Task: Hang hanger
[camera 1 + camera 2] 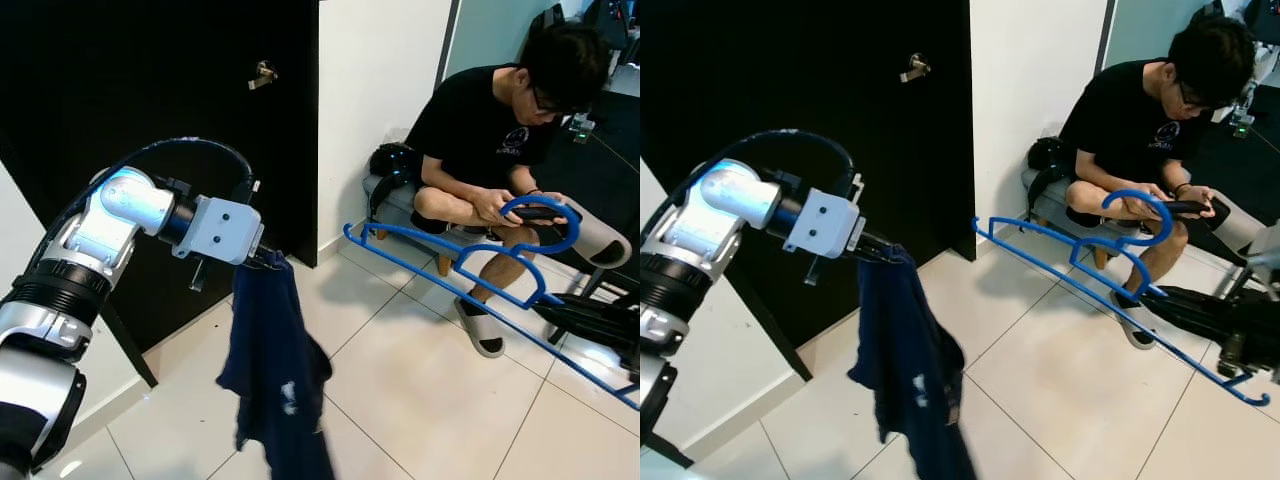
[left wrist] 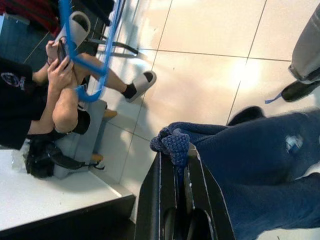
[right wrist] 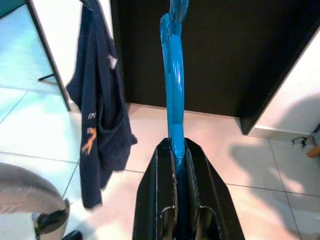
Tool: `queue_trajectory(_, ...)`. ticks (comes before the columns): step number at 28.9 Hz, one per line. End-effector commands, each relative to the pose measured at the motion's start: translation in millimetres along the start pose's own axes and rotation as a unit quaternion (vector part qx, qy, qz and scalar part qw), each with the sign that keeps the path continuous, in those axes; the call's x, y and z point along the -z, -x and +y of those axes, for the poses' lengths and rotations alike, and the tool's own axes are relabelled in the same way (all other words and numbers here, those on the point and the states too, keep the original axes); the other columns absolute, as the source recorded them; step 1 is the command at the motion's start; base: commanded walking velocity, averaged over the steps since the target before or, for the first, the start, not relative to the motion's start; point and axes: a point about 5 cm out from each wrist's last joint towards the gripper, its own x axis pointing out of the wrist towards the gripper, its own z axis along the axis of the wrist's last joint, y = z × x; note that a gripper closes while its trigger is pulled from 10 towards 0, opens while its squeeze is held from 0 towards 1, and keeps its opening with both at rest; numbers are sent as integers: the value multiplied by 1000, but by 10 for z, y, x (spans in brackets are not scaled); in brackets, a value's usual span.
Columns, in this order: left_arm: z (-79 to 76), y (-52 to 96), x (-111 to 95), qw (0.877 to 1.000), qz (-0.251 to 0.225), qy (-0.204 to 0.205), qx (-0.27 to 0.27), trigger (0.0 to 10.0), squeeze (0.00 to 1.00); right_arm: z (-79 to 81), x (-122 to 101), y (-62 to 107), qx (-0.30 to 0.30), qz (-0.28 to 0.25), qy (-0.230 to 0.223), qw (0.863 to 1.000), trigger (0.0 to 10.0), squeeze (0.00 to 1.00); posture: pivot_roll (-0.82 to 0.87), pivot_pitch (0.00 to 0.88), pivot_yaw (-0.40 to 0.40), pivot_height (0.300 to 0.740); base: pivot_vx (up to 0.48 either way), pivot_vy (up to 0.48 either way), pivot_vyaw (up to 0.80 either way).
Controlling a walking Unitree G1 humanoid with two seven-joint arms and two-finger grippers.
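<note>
Left eye view: the left hand (image 1: pixel 268 256) is raised in front of a black door (image 1: pixel 150 120), its fingers pinched on the collar of a navy shirt (image 1: pixel 275 370) that hangs down limp over the tiled floor (image 1: pixel 420 390). To the right, the blue hanger (image 1: pixel 480 270) floats tilted in the air, hook up. From the right wrist view, the right hand (image 3: pixel 176 150) is closed tight around the middle of that hanger. Behind it a person (image 1: pixel 490 140) sits on a low stool by the white wall, holding a phone.
</note>
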Motion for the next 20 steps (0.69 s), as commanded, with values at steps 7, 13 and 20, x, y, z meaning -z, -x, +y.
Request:
queue_trajectory(7, 78, -31, -105, 998, -14, -56, -15, 10000, 0, 76, -101, 0, -60, -13, 1, 998, 10000, 0, -64, 0, 44, 740, 0, 0, 0)
queue_trajectory(13, 132, -38, -182, 997, -28, -74, -24, 10000, 0, 183, -91, -118, -105, -7, 2, 994, 10000, 0, -60, 0, 50, 740, 0, 0, 0)
queue_trajectory(20, 194, 6, -224, 995, -29, -87, -31, 10000, 0, 174, -106, -92, -109, -3, 9, 994, 10000, 0, -63, 0, 60, 740, 0, 0, 0)
